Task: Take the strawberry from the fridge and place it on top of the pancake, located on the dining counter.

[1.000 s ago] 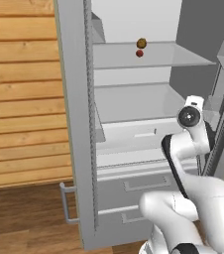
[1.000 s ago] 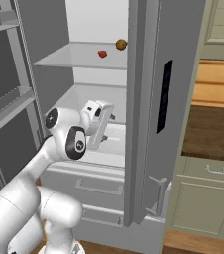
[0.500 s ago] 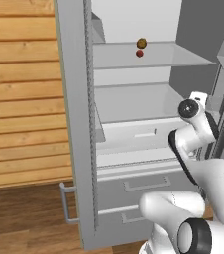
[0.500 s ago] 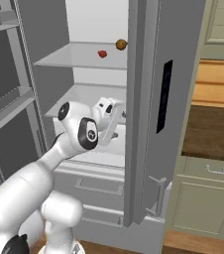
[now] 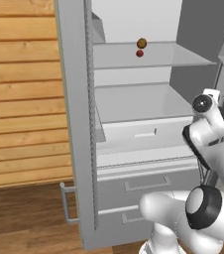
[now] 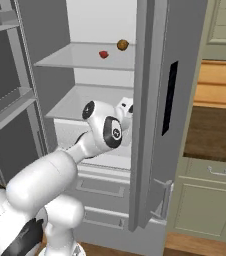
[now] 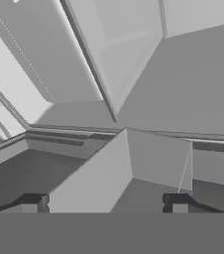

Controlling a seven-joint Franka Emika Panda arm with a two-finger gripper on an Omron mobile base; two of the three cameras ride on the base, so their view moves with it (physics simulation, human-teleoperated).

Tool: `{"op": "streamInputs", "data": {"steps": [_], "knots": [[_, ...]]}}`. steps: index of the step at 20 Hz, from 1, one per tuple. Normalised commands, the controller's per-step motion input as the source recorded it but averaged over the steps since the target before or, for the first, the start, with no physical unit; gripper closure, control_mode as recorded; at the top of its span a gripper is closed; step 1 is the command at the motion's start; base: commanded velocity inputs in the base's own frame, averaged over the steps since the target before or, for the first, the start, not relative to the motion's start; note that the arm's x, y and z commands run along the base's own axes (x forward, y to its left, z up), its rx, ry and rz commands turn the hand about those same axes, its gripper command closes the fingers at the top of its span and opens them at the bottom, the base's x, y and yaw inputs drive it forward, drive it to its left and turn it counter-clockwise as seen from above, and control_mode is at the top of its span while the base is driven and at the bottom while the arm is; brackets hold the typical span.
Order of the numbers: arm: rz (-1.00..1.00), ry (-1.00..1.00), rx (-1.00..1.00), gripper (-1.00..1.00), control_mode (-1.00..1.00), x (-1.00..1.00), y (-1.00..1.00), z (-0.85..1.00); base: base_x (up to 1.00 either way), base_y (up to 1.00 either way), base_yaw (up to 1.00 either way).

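The fridge point(image 5: 75, 124) stands with its left door swung open, white shelves and lower drawers showing. On the upper shelf lies the tiny red strawberry point(image 5: 140, 53) point(image 6: 103, 54), just in front of a brownish-orange ball point(image 5: 141, 43) point(image 6: 123, 45). My gripper point(image 7: 105, 204) is open, its two dark fingertips point(image 7: 32, 203) wide apart with nothing between them, facing grey fridge walls and shelf edges. The hand point(image 6: 126, 107) hovers at the inner side of the right door, well below and right of the strawberry. The pancake and the dining counter are out of view.
The fridge's partly open right door point(image 6: 185, 75) with its black display panel point(image 6: 170, 97) stands close to the right of my hand. The open left door point(image 6: 10, 100) with its bins is on the left. A wooden wall point(image 5: 25, 99) lies left of the fridge, green cabinets point(image 6: 210, 200) to the right.
The arm has swung rightward, away from the lower shelf, and the open right door has been pushed a little wider. Strawberry and ball have not moved.
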Motion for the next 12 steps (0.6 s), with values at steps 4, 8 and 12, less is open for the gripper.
{"op": "streamInputs", "data": {"steps": [4,8,12], "knots": [[-0.03,0.0,0.04,-1.0,-1.0,-0.14,-1.0,0.0,0.0,0.0,0.0],[-0.03,0.0,0.03,-1.0,-1.0,-0.18,-0.86,0.0,0.0,0.0,0.0],[0.0,-0.02,0.03,-1.0,-1.0,-0.29,0.2,0.0,0.0,0.0,0.0]]}}
